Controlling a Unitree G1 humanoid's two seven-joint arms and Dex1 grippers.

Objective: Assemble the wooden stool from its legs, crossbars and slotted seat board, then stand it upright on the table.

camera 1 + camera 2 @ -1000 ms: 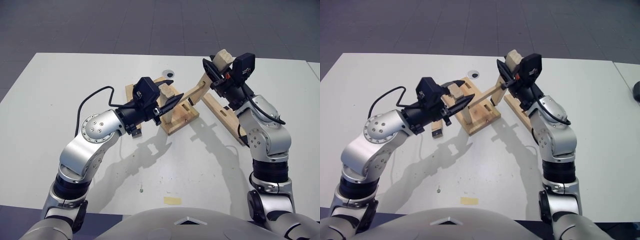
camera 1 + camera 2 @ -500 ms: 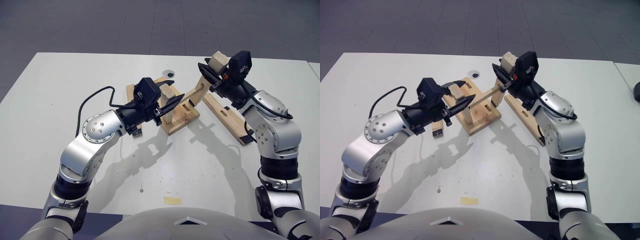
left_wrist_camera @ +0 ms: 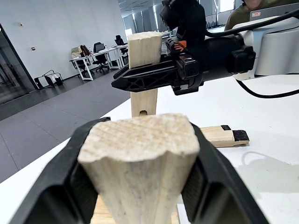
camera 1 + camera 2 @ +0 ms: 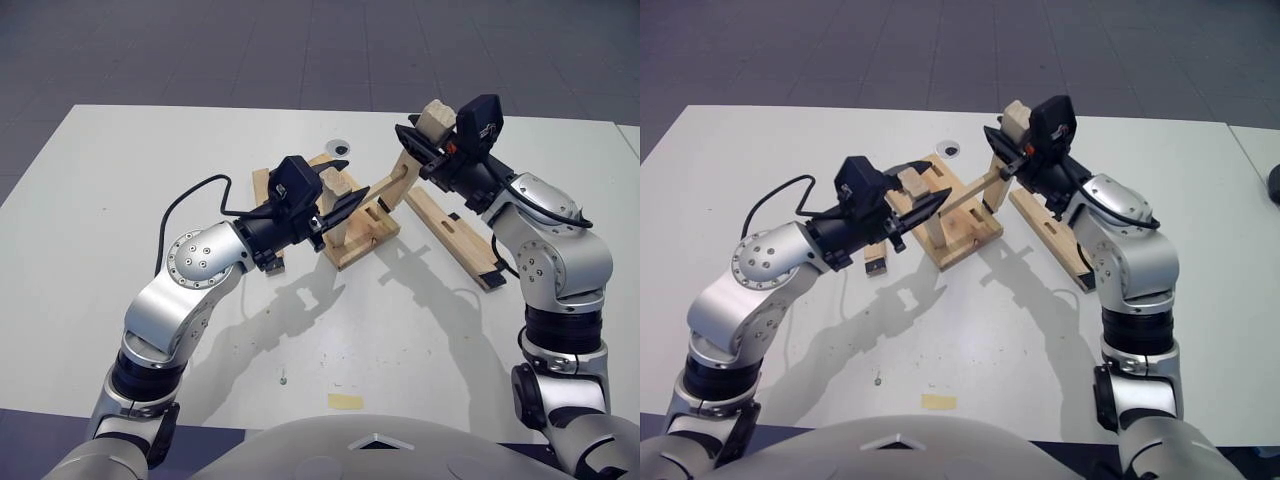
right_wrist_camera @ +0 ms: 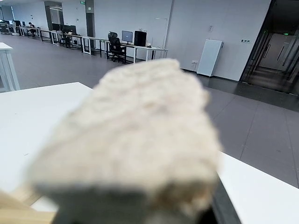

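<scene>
The slotted seat board (image 4: 356, 246) lies flat on the white table. One wooden leg (image 4: 338, 232) stands on the board, and my left gripper (image 4: 337, 190) is shut on its top end (image 3: 140, 154). A second leg (image 4: 437, 114) leans up from the board's right side, with my right gripper (image 4: 424, 145) shut on its upper end (image 5: 135, 140). A thin crossbar (image 4: 378, 192) runs between the two legs. The left wrist view looks past its own leg to the second leg (image 3: 143, 100) and the right gripper (image 3: 154, 77) beyond.
A long wooden piece with slots and a dark end (image 4: 452, 233) lies on the table right of the board. A long wooden piece (image 4: 874, 265) lies under my left gripper. A round hole (image 4: 339, 148) sits behind the board; yellow tape (image 4: 345, 401) lies near the front edge.
My right arm's elbow has swung outward to the right while its gripper stays shut on the leaning leg, shifted slightly. The left arm and its leg have hardly moved.
</scene>
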